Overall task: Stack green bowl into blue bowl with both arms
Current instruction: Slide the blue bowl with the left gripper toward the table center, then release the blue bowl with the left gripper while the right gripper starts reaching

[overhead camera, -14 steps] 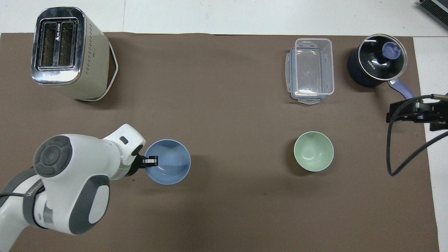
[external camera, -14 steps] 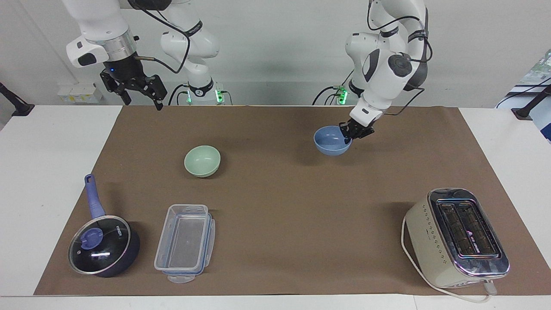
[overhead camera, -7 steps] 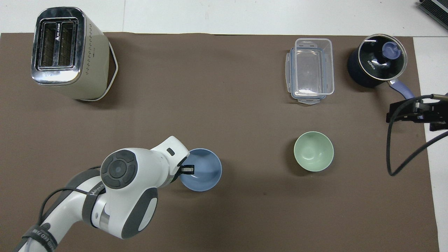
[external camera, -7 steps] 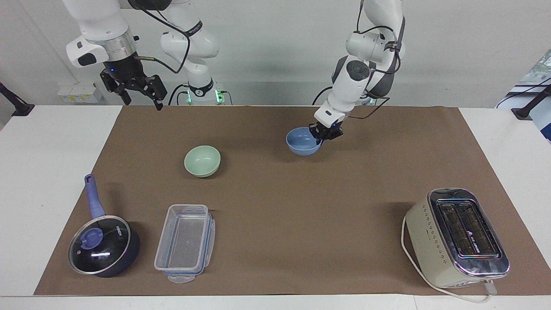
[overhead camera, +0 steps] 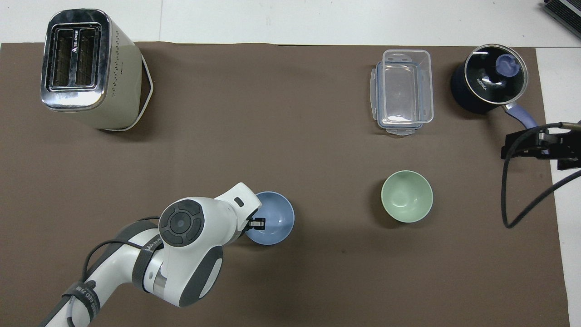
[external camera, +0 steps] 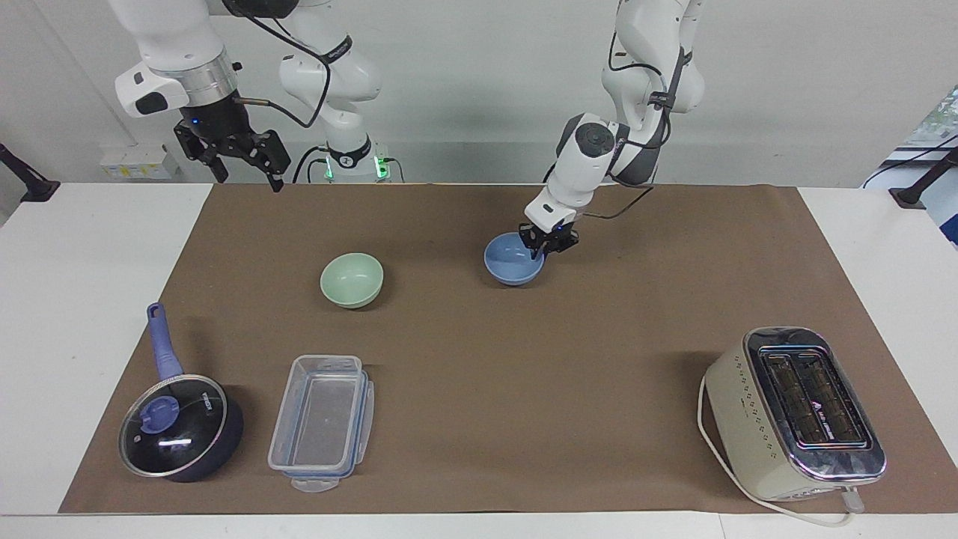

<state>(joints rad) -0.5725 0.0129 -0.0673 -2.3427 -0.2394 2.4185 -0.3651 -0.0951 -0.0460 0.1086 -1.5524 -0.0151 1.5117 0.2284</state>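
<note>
The blue bowl [external camera: 511, 262] [overhead camera: 274, 218] sits upright on the brown mat [external camera: 524, 374] near the table's middle. My left gripper [external camera: 542, 248] [overhead camera: 256, 223] is at the bowl's rim on the side toward the left arm's end, reaching over its edge. The green bowl [external camera: 352, 279] [overhead camera: 406, 196] stands alone on the mat toward the right arm's end, about level with the blue bowl. My right gripper [external camera: 251, 180] [overhead camera: 540, 145] waits open and raised above the mat toward the right arm's end, holding nothing.
A clear plastic container [external camera: 322, 421] and a dark blue lidded saucepan [external camera: 179, 427] lie farther from the robots than the green bowl. A cream toaster [external camera: 793, 412] stands at the mat's corner toward the left arm's end.
The left arm has carried the blue bowl toward the green bowl, down onto the mat. The right arm has not moved.
</note>
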